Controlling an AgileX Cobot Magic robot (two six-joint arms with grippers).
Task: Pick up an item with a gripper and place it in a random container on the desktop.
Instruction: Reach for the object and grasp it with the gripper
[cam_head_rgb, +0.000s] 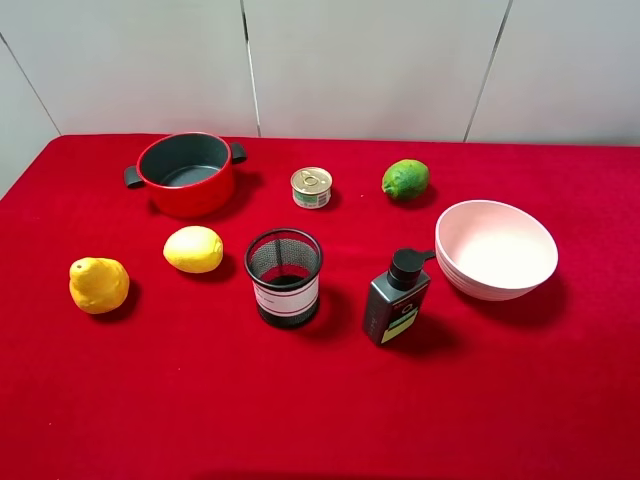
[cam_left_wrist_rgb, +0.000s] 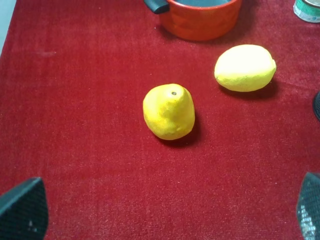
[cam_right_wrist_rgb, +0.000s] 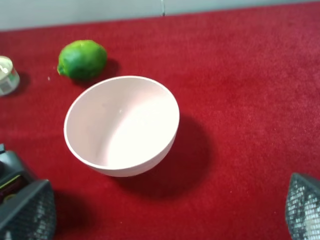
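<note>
— Right gripper (cam_right_wrist_rgb: 164, 210) is hovering near the bowl (cam_right_wrist_rgb: 150, 150), jaws spread wide, empty.
— Lime (cam_right_wrist_rgb: 82, 59) is sitting just beside that bowl; firm, glossy, probably slippery: pinch across its middle.

The table (cam_head_rgb: 150, 400) is showing matt, napped red cloth. The lime (cam_head_rgb: 405, 179) is wearing bumpy, glossy skin, and the bowl (cam_head_rgb: 497, 286) is looking smooth, perhaps ceramic.

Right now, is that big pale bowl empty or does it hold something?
Empty. The right wrist view looks into the bowl and shows only its bare inside; the lime lies outside it on the red cloth.
</note>
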